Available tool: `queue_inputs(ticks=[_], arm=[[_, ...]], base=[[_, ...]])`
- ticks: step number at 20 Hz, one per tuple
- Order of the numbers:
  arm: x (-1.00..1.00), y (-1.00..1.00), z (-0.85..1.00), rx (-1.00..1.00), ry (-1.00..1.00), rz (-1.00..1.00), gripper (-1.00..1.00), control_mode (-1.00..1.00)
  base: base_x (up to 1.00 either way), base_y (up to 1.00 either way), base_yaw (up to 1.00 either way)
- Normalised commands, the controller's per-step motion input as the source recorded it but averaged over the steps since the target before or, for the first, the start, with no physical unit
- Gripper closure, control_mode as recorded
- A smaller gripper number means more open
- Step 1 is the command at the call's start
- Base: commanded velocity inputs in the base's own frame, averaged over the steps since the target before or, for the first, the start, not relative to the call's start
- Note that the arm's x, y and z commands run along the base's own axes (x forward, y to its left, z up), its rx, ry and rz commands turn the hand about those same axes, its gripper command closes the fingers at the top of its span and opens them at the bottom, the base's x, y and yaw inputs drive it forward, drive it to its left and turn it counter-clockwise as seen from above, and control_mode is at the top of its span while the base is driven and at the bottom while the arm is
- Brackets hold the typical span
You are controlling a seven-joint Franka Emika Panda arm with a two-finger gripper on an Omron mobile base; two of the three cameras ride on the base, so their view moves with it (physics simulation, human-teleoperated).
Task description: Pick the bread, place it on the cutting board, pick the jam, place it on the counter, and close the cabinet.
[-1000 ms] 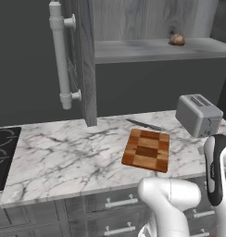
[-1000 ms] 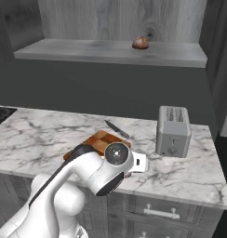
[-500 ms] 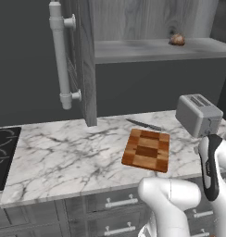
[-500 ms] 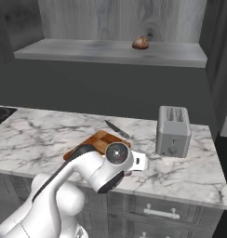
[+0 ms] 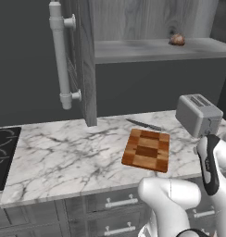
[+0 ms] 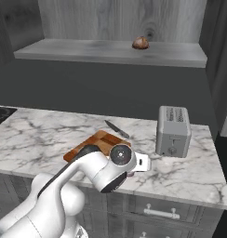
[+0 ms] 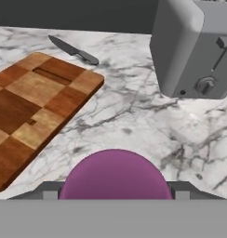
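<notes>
**One jam jar in the tool, bread on the shelf**

One jam (image 7: 115,174): pink-purple rounded body seen in the hand view, sitting between the two dark fingers (image 7: 50,189) of the tool (image 7: 115,190), which appear closed against its sides. It is low over the counter (image 7: 134,116), between the cutting board and the toaster; whether it touches the marble cannot be told.

One bread (image 6: 140,42): small brown roll on the cabinet's (image 5: 82,65) open shelf, towards its right end.

One cutting board (image 5: 147,149): checkered wood, lying flat on the counter with nothing on it.

One knife (image 6: 117,129): dark, lying on the marble just behind the board.

One toaster (image 6: 173,131): grey, standing upright at the right of the counter.

One cabinet door (image 5: 86,60): swung open, edge towards the room, with a long pale bar handle (image 5: 60,54).

One stovetop (image 5: 3,155): black, at the left end of the counter.

Several drawers (image 5: 119,203): grey, silver handles, beneath the counter.
</notes>
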Motion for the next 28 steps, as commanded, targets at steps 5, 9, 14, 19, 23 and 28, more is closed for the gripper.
queue_inputs(ticks=[5, 9, 14, 19, 23, 28], arm=[[0.12, -0.07, -0.14, 0.0, 0.0, 0.0, 1.0, -1.0], [0.11, -0.05, -0.14, 0.0, 0.0, 0.0, 1.0, -1.0], [0.12, -0.02, -0.14, 0.0, 0.0, 0.0, 1.0, -1.0], [0.14, 0.0, -0.15, 0.0, 0.0, 0.0, 1.0, -1.0], [0.14, 0.0, -0.18, 0.0, 0.0, 0.0, 1.0, -1.0], [0.15, 0.0, -0.18, 0.0, 0.0, 0.0, 1.0, -1.0]], base=[[0.0, 0.0, 0.0], [0.0, 0.0, 0.0], [0.0, 0.0, 0.0], [0.0, 0.0, 0.0], [0.0, 0.0, 0.0], [0.0, 0.0, 0.0]])
